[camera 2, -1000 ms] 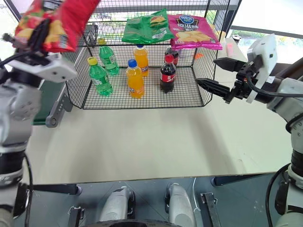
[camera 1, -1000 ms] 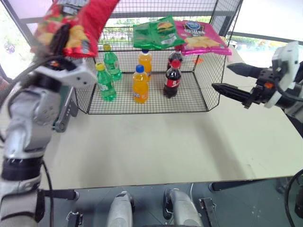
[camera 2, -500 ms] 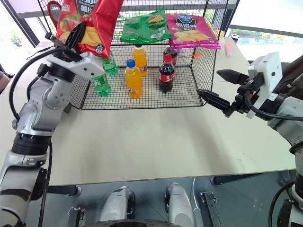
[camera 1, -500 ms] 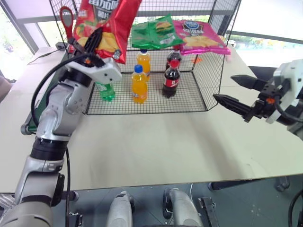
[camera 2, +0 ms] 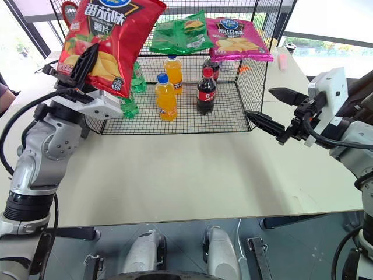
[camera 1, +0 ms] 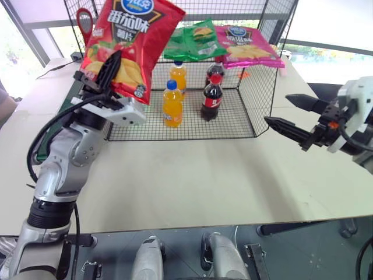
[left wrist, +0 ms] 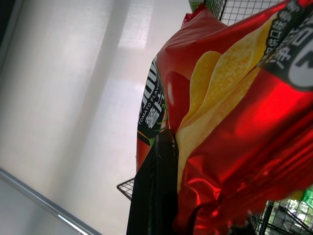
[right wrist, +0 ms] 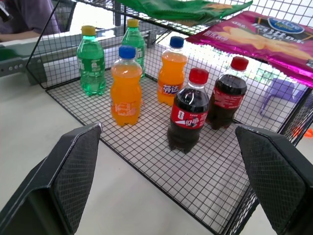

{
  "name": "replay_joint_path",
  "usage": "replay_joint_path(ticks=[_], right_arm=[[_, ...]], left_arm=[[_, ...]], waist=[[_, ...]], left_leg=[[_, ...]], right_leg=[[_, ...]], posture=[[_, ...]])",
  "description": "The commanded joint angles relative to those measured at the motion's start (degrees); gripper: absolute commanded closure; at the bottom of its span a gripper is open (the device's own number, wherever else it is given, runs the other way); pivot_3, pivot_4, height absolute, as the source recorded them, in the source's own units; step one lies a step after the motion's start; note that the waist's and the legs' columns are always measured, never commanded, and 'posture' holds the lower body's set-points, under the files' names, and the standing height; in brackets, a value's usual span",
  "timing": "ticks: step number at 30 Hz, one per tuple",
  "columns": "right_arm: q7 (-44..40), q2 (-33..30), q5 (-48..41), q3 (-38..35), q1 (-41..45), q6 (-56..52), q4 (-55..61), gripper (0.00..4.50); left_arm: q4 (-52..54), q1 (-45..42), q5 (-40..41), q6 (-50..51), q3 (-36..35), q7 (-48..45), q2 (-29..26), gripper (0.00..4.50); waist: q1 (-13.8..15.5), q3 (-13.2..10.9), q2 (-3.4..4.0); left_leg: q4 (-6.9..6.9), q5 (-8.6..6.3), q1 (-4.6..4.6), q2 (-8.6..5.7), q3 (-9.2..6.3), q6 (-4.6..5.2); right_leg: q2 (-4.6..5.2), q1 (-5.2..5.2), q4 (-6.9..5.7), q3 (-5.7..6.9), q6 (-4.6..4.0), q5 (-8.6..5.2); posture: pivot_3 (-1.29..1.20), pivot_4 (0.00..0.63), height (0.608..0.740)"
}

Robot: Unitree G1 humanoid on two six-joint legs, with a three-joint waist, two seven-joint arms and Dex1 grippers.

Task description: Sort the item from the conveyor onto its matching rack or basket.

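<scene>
Bottles [right wrist: 126, 86] stand in cage [camera 1: 256, 111], bags [camera 1: 224, 44] on top

Orange soda bottles [camera 1: 172, 104] stand beside colas [camera 1: 211, 98] (all upright).

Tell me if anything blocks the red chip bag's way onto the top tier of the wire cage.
Nothing visible does. The left gripper holds the red chip bag up at the cage's left front. The top tier is bare on that side; the green bag and pink bag lie further right.
</scene>
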State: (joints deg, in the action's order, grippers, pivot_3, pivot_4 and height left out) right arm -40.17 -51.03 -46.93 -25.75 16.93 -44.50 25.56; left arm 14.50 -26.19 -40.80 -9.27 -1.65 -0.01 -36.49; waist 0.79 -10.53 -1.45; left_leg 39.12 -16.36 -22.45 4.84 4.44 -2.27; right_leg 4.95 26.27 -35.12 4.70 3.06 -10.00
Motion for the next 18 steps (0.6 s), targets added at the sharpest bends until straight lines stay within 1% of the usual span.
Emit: replay_joint_path(ticks=[1,3,5,7,14,18], right_arm=[[0.1,-0.7,0.0,-0.5,1.3,1.2,0.6,0.00],[0.1,-0.7,0.1,-0.2,1.5,1.1,0.5,0.00],[0.1,-0.7,0.4,0.2,1.6,1.2,0.5,0.00],[0.0,-0.7,0.6,0.6,2.0,1.3,0.3,0.00],[0.2,-0.5,0.8,2.4,3.7,1.0,-0.3,0.00],[0.5,-0.6,0.7,3.4,5.1,0.4,-0.6,0.00]], left_arm=[[3.5,1.8,0.5,0.2,-2.3,0.7,0.5,4.34],[3.7,2.0,0.3,0.3,-2.7,0.9,0.6,4.34],[6.3,4.7,0.7,-1.6,-3.6,1.3,0.2,4.34],[7.8,6.4,0.2,-0.9,-4.5,1.2,0.7,4.34],[8.8,7.3,-0.7,0.0,-6.0,1.1,1.1,4.34],[6.1,5.9,-0.1,0.4,-5.1,0.5,1.2,4.34]], waist=[[0.0,0.0,0.00],[0.0,0.0,-0.01],[0.0,0.0,-0.01],[-0.1,0.0,-0.01],[0.0,0.0,-0.01],[0.0,0.0,-0.01]], left_leg=[[0.00,0.00,0.00,0.00,0.00,0.00],[0.00,0.00,-0.03,0.00,0.00,0.00],[0.00,0.00,-0.03,0.00,0.00,0.00],[-0.01,0.00,-0.02,0.01,0.01,0.00],[-0.01,0.00,-0.01,0.00,0.00,0.00],[-0.01,0.00,-0.03,0.01,0.01,0.00]], right_leg=[[0.00,0.00,0.01,0.00,0.01,0.00],[0.00,0.03,0.01,0.00,0.01,0.00],[0.00,0.03,0.01,0.00,-0.01,0.00],[0.00,0.04,0.01,0.00,-0.11,-0.07],[0.01,0.03,0.01,0.00,-0.16,-0.09],[0.00,0.05,0.01,0.00,-0.15,-0.09]], posture=[[0.00,0.150,0.740],[0.00,0.150,0.740],[0.00,0.150,0.740],[0.00,0.150,0.740],[0.00,0.150,0.740],[0.00,0.150,0.740]])
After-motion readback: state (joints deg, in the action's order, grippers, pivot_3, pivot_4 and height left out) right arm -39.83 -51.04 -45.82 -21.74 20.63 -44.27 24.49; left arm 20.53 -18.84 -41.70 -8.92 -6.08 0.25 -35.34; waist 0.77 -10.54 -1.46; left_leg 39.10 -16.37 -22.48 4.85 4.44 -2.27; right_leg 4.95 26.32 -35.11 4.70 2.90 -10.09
